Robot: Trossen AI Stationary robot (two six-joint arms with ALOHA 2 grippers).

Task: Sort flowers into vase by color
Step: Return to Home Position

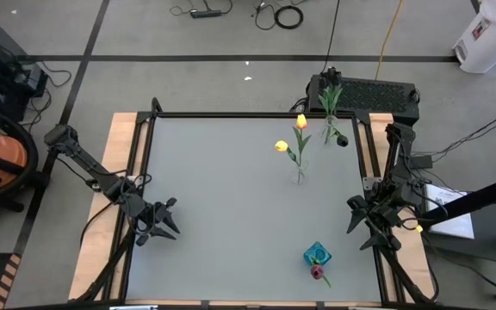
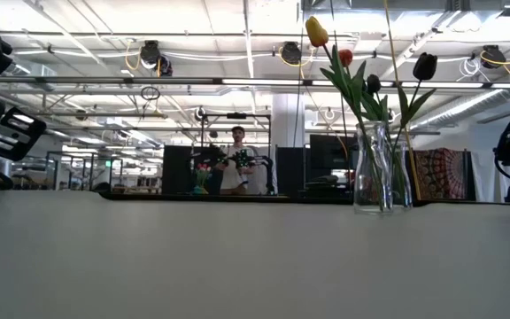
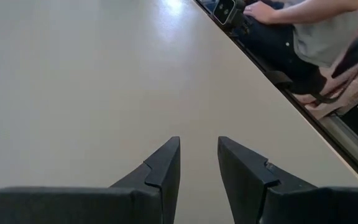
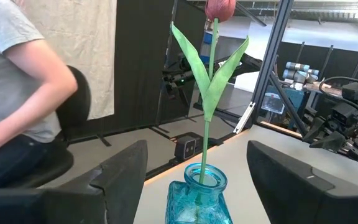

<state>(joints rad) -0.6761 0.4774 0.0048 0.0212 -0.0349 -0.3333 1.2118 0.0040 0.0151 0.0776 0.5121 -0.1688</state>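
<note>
a pinkish-red tulip (image 4: 219, 7) with a thin green stem and two long leaves stood upright in a small square blue glass vase (image 1: 317, 255) at the lower right of the high view, its bud leaning toward the bottom edge of the frame. higher up, right of centre, two yellow tulips (image 1: 300, 121) rose from a clear glass vase (image 1: 300, 176), and just above and to the right of them the dark purple-black tulips (image 2: 425, 65) stood in a second clear vase (image 1: 327, 131) near the upper right corner of the grey table (image 1: 222, 198). in the low view the clear vases overlapped at the right of the frame, with the yellow, red and dark buds fanned above them. the right gripper (image 1: 354, 220) hung at the table's right edge, above the blue vase in the frame; its fingers (image 4: 123, 174) were spread wide and held nothing, with the blue vase ahead of them and untouched. the left gripper (image 1: 172, 219) hung over the lower left of the table, well apart from every vase, its fingers (image 3: 166, 168) a narrow gap apart and empty. a seated person (image 4: 17, 74) in a grey shirt showed beyond the table's edge.
</note>
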